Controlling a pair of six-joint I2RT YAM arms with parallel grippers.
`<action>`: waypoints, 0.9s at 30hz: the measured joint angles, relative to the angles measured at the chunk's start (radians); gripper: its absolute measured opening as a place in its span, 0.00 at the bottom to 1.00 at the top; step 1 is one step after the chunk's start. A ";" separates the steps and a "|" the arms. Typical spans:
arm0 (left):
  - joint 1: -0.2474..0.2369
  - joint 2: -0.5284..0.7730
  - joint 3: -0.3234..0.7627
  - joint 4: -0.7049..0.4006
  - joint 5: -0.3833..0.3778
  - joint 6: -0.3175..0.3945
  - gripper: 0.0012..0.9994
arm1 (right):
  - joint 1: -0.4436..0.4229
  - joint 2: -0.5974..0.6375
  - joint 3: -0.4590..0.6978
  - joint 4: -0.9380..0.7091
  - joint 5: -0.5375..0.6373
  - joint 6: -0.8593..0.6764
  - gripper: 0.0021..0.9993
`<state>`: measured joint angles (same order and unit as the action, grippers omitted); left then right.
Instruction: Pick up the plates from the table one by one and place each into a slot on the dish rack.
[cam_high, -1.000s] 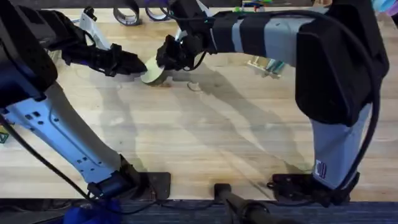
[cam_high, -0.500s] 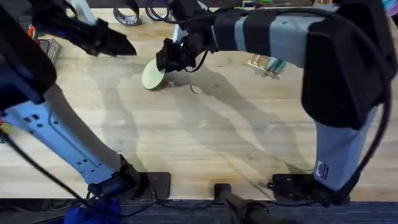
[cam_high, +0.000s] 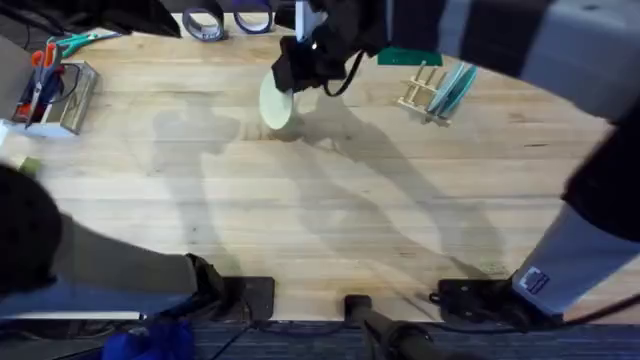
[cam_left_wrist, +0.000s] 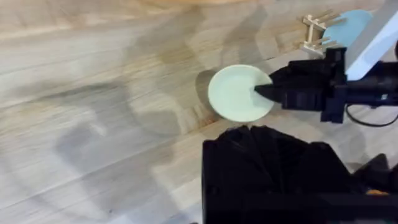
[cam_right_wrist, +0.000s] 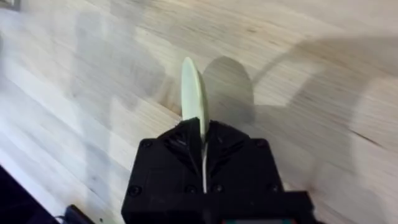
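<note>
The right gripper (cam_high: 290, 82) is pinching the pale yellow plate (cam_high: 275, 104) by its rim, above the tabletop (cam_high: 300, 230), well apart from the dish rack (cam_high: 425, 92). Such a thin edge-grip is risking slippage or rotation, misaligning the plate with a slot. The left gripper's state: closed and empty, raised above the table.

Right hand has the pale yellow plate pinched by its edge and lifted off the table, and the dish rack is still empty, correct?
Not quite. The right hand does grip the pale yellow plate by its edge, clear of the table, but the dish rack is not empty: the overhead view shows a light blue plate already standing in it.
</note>
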<state>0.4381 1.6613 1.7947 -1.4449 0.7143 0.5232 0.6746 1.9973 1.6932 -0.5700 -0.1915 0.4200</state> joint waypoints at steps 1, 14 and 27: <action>0.000 -0.029 0.000 -0.003 -0.006 0.000 0.04 | 0.000 -0.018 0.000 -0.014 0.015 -0.015 0.03; 0.000 -0.347 0.000 -0.008 -0.167 -0.082 0.04 | 0.000 -0.259 0.000 -0.213 0.221 -0.125 0.03; 0.000 -0.392 0.000 -0.010 -0.204 -0.098 0.91 | 0.000 -0.465 0.000 -0.390 0.499 -0.047 0.03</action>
<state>0.4381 1.2697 1.7950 -1.4548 0.5106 0.4254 0.6746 1.5324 1.6932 -0.9604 0.3077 0.3728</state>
